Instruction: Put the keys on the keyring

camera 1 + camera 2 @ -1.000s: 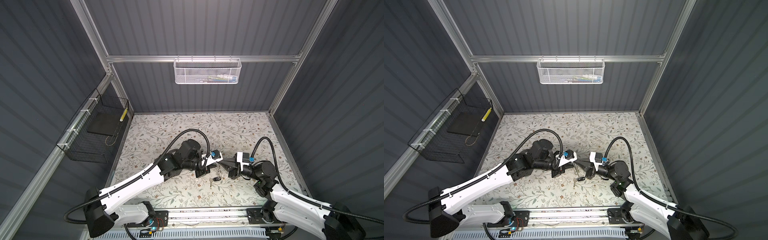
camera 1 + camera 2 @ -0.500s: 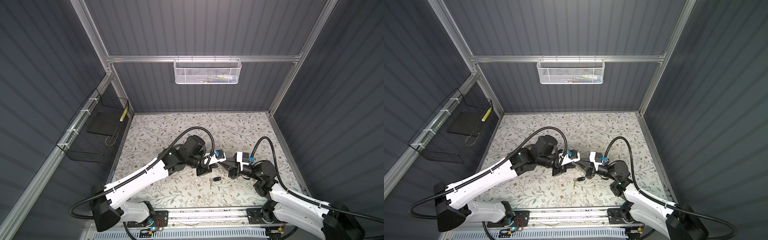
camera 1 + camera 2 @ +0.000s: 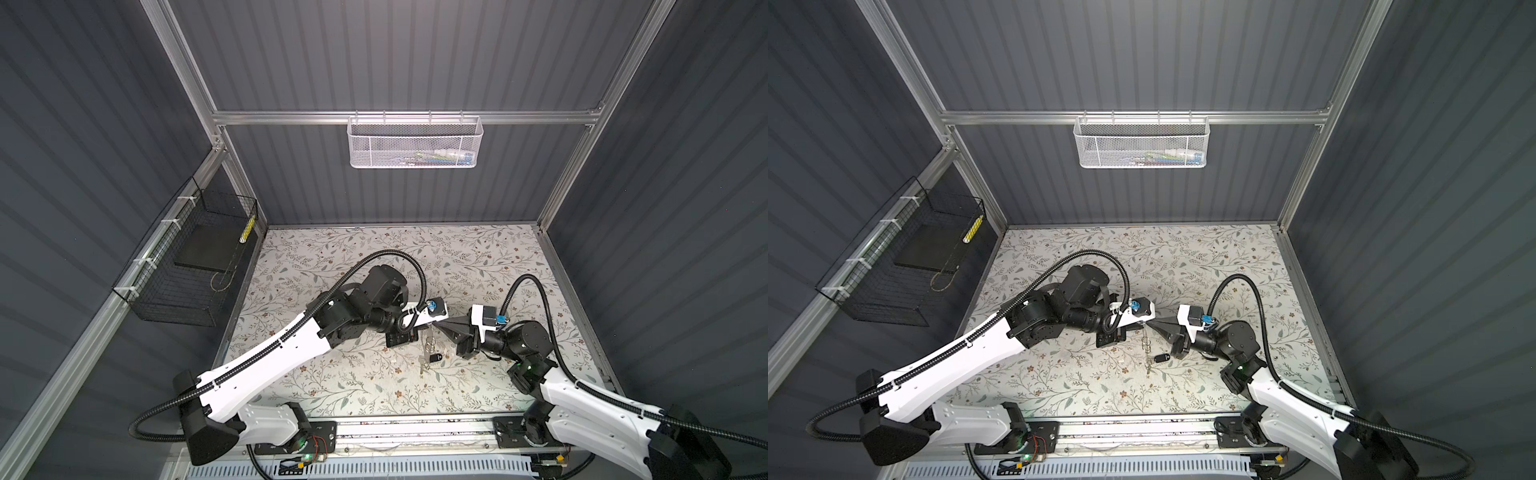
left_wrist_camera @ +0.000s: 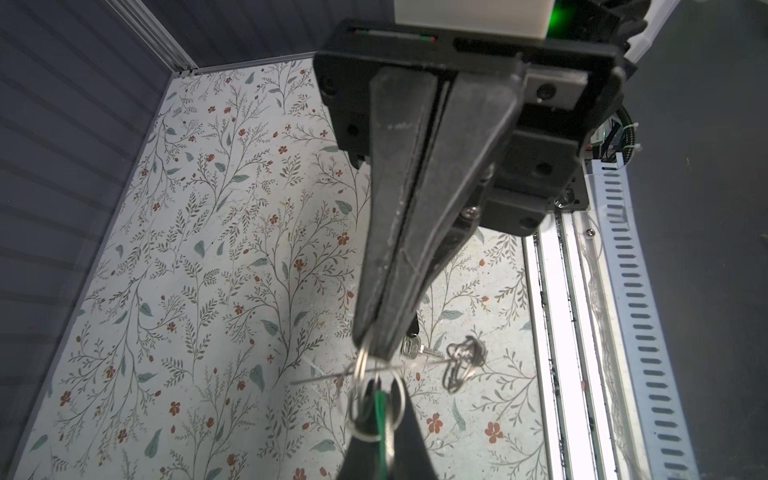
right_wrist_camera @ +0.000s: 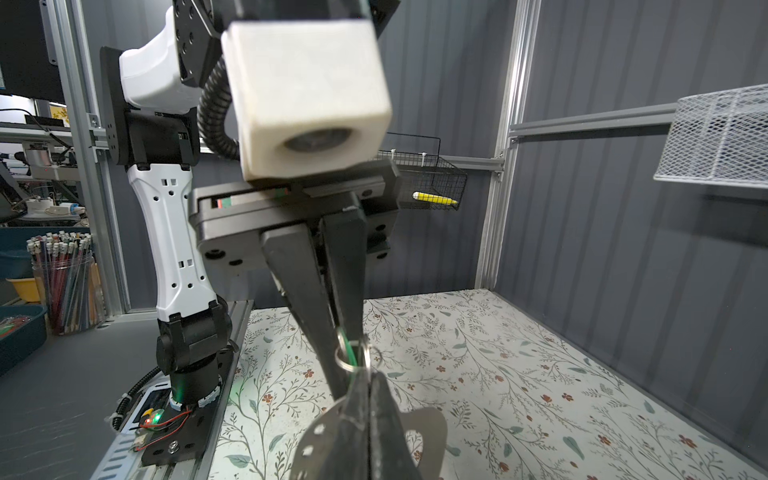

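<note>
Floral-papered desk (image 3: 332, 374) lies below the work, which hangs in mid-air near its front edge. My left fingers (image 4: 386, 249) are clenched on the split ring of the green-tagged key (image 4: 379, 409). The black-tagged key (image 3: 434, 357) lies loose on the desk underneath. My right fingers (image 5: 386, 440) pinch the keyring (image 5: 324, 442), tip to tip with the left. My worry is that 1 skewed push twists the thin plate or pops the ring free, and the key drops.

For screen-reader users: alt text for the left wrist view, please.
Left gripper, jaws shut, pinches a metal ring over the floral table. The right gripper faces it, a green tag edge-on between its jaws; a silver key lies on the table.
</note>
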Action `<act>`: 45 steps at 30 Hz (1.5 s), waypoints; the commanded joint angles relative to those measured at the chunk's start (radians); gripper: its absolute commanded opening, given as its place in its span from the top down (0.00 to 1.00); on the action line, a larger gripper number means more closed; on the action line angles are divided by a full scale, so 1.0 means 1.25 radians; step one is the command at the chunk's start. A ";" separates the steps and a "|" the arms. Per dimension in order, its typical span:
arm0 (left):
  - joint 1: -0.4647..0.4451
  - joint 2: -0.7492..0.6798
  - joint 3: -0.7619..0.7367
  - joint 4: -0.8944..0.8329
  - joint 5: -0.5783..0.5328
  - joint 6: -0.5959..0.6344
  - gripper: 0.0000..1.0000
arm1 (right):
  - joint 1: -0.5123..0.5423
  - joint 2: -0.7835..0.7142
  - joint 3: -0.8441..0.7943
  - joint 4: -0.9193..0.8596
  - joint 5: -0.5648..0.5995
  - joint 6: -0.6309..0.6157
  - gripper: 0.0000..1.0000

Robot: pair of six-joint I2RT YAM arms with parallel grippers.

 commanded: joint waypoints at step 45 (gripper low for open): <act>-0.004 0.248 0.257 -0.130 -0.112 0.062 1.00 | -0.078 -0.111 -0.122 -0.067 0.213 -0.051 0.53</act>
